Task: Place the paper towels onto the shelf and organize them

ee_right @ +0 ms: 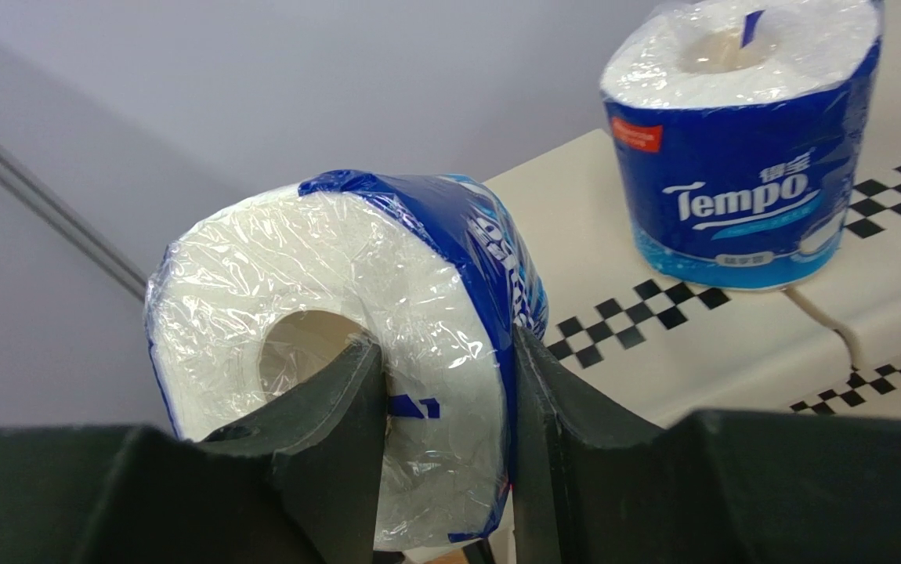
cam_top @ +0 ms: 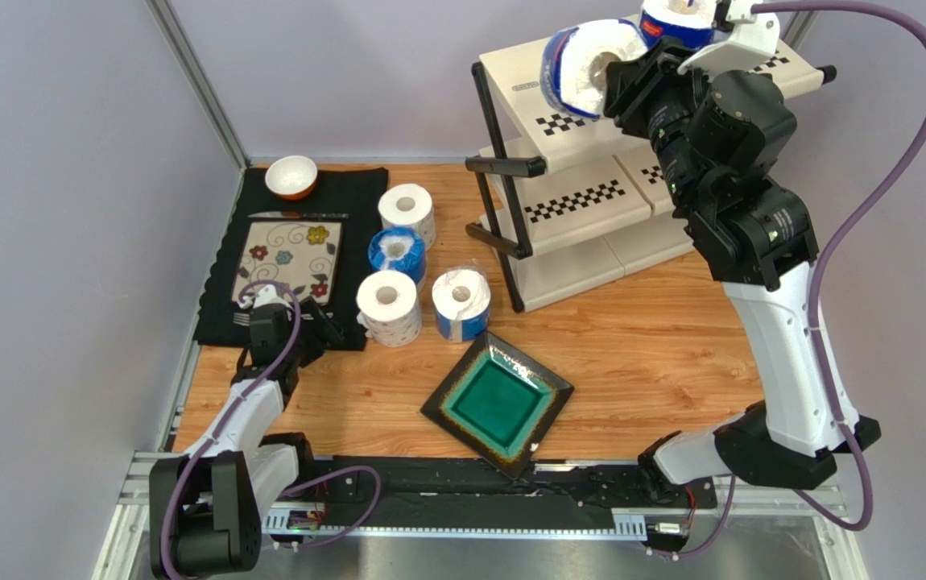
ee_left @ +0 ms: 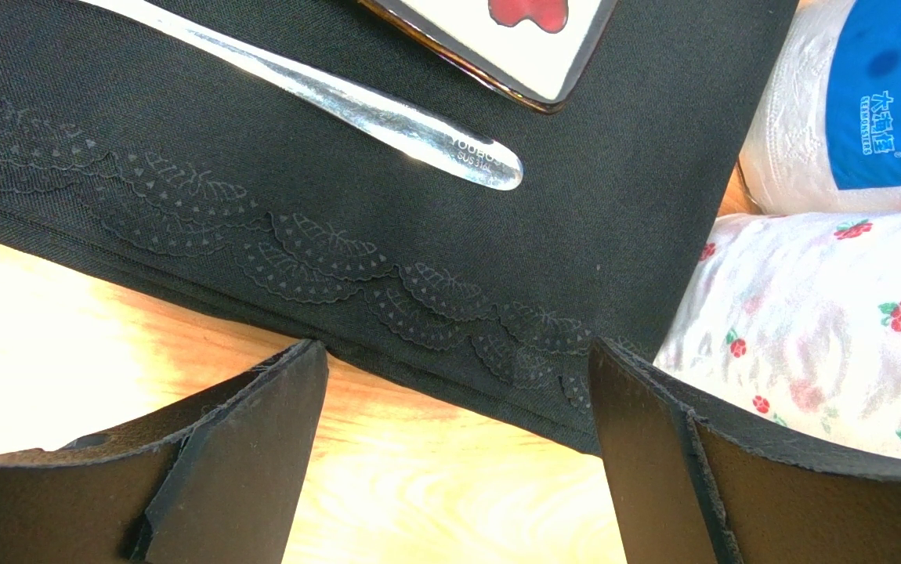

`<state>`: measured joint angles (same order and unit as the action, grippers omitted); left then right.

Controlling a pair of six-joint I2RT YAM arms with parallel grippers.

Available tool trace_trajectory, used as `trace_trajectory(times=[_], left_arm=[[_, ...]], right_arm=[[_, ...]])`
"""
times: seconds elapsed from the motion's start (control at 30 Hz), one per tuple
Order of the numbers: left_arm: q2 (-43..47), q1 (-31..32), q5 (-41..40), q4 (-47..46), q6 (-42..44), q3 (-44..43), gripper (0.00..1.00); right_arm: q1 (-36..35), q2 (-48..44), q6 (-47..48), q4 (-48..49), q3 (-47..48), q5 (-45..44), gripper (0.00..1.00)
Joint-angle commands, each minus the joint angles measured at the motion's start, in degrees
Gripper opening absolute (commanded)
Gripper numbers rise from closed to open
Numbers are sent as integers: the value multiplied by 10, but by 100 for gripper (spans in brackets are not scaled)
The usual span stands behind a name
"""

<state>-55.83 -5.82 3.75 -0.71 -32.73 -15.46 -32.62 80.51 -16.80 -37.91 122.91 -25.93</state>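
- The right gripper (ee_right: 449,441) clamps a blue-and-white plastic-wrapped paper towel roll (ee_right: 338,306), one finger in the hollow core and the other outside the wrapper.
- This roll lies tipped over the top tier of the cream plastic shelf with checkered strips (ee_right: 655,329); whether it touches the panel cannot be told.
- An upright "Tempo" roll (ee_right: 738,129) stands on that tier. The top view's edge and the arm mostly cut it off.
- Four unshelved rolls (cam_top: 389,306) stand on the wooden table (cam_top: 649,351).
- The left gripper (ee_left: 455,470) hangs almost fully open and empty over the black placemat (ee_left: 302,212).
- The left wrist view crops a rose-printed roll (ee_left: 820,317).
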Motion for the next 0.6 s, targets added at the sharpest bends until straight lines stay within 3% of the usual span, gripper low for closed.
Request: trace_trajectory(times=[0.0, 0.57], left_arm=[[-9, -3, 1, 30, -5, 8, 90], [-12, -5, -3, 28, -6, 11, 90]], right_arm=[[57, 14, -7, 33, 49, 16, 34], [168, 78, -36, 14, 85, 83, 34]])
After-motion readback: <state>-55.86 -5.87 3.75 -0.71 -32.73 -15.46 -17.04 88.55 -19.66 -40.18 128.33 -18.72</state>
